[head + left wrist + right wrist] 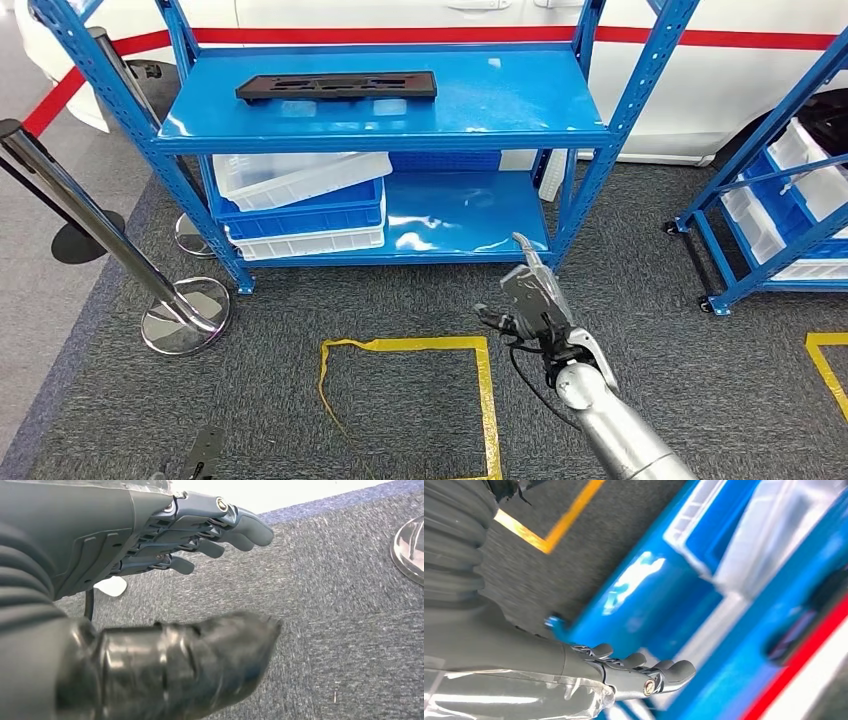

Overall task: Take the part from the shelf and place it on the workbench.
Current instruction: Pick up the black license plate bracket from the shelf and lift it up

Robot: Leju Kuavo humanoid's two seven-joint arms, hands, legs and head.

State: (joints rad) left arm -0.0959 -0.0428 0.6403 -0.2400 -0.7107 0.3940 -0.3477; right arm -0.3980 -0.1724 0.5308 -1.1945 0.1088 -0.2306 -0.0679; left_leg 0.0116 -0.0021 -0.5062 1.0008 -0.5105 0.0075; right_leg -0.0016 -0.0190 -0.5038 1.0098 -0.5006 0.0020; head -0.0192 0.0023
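Observation:
A flat black part (337,86) with slots lies on the top level of the blue shelf (400,125), left of its middle. In the right wrist view the part (804,615) is a dark blurred shape. My right hand (530,290) is raised over the carpet in front of the shelf, well below and right of the part, holding nothing, with its fingers (639,667) stretched out. My left hand (175,580) hangs over the grey carpet with thumb and fingers (220,535) apart and nothing between them.
Stacked white and blue bins (300,205) fill the left of the lower shelf. A chrome stanchion (180,310) stands at the left. A yellow tape square (410,400) marks the carpet. A second blue rack (780,200) with white bins is at the right. A white car is behind a red barrier belt.

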